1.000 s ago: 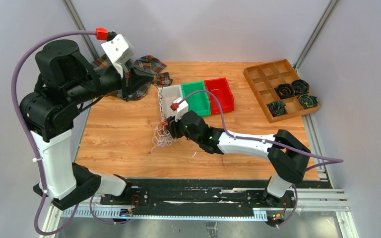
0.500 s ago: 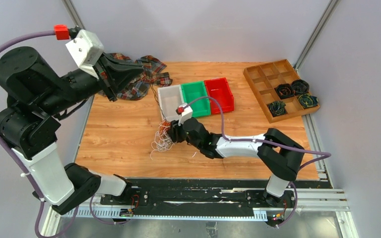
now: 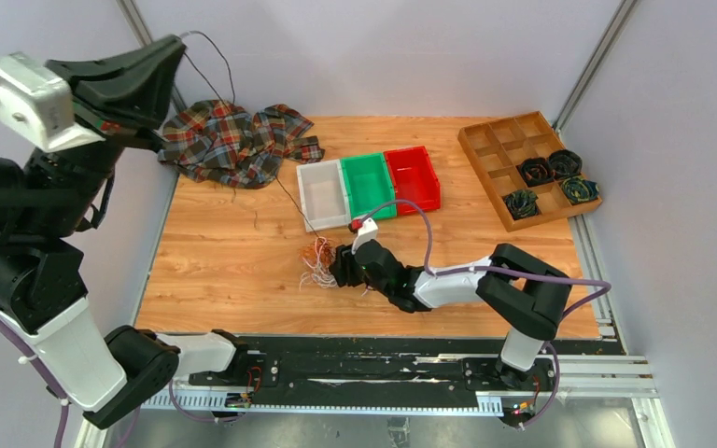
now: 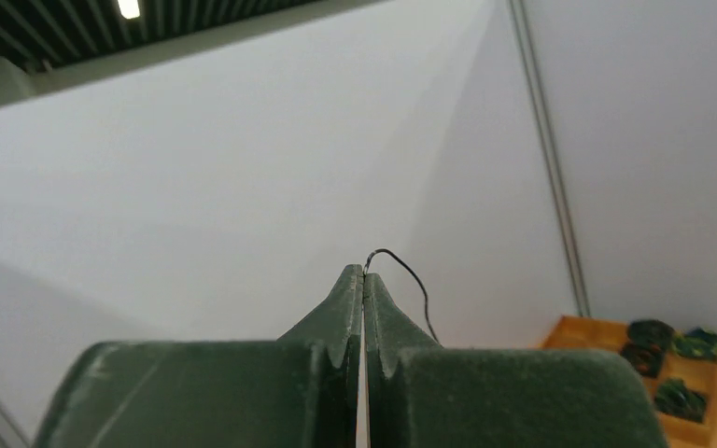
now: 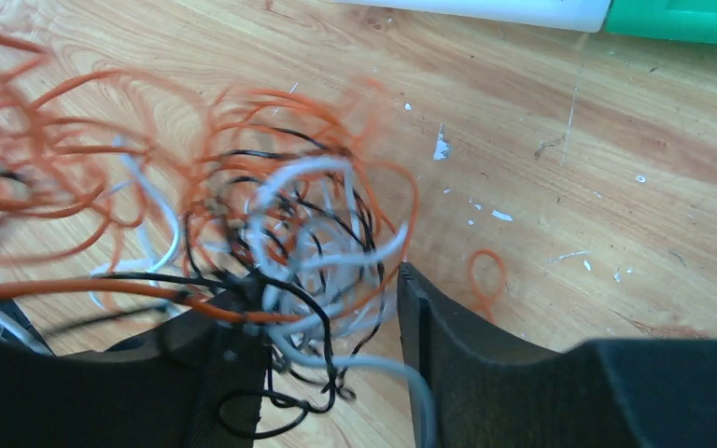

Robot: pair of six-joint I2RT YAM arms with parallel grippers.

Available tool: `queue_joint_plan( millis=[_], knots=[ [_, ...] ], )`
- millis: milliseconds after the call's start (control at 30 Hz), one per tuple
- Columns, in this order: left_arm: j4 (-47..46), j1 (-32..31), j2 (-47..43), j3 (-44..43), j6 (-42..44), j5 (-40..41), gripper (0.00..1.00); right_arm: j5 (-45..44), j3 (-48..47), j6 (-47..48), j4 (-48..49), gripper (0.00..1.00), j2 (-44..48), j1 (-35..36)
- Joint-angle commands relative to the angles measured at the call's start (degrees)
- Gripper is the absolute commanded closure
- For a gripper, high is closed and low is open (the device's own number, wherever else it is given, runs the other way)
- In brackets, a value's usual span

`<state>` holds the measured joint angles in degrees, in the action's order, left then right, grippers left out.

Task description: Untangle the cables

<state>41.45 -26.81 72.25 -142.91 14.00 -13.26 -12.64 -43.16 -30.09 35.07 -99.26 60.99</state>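
Black strand pinched in left tool now lifted far higher.

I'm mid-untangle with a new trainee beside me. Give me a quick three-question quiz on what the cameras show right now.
1. True or false: the left gripper is shut on one black cable.
2. Where does the tangled bunch lie? A in the wooden tray; B on the table; C on the plaid cloth.
3. Fill in: the right gripper has its jaws ____, with strands between them.
Key: 1 true; 2 B; 3 open.
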Motion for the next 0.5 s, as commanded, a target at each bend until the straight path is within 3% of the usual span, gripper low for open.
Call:
queue_joint_plan(
  millis=[0,100,267,467],
  knots=[
    [-18.79,-0.26,-1.31,0.03,3.59,8.23,1.00,-2.28,1.53,-0.54,-4.36,0.48,2.29,0.06],
    [-23.41,-0.26,-2.22,2.68,4.49,10.17,1.00,-2.42,2.26,0.00,-6.46,0.46,5.09,0.19],
    [-16.56,-0.26,-2.44,2.32,4.33,6.07,1.00,-1.89,1.42,6.53,-10.39,0.35,17.17,1.51],
    [-14.25,-0.26,-4.53,7.14,4.31,5.21,1.00,-0.09,-11.46,18.07,-21.87,0.31,21.56,7.08]
  ],
)
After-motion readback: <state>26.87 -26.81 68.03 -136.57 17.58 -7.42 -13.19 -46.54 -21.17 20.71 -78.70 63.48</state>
